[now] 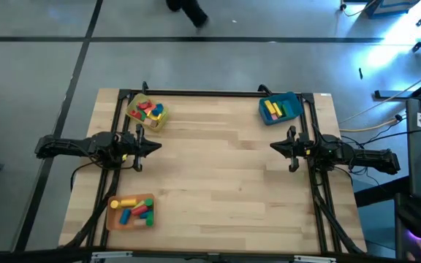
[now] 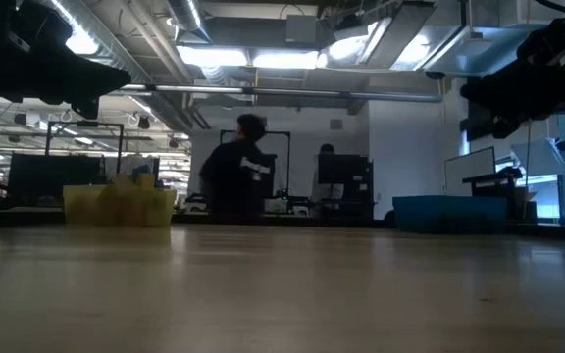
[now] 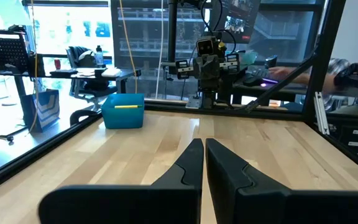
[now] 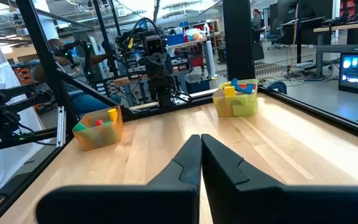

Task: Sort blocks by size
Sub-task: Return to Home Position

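Legible markings: none; no text, label, brand, number or sign can be read from where I stand.

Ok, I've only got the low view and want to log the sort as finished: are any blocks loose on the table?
Observer: None that I can see from above; the blocks all sit in trays.
Operator: I see a yellow tray and a blue tray. Any others?
Observer: Yes, an orange tray on the left arm's side, at the end nearest your camera, with blocks in it too.
Operator: And the grippers?
Observer: The left gripper and right gripper are both shut and empty, at opposite table sides.
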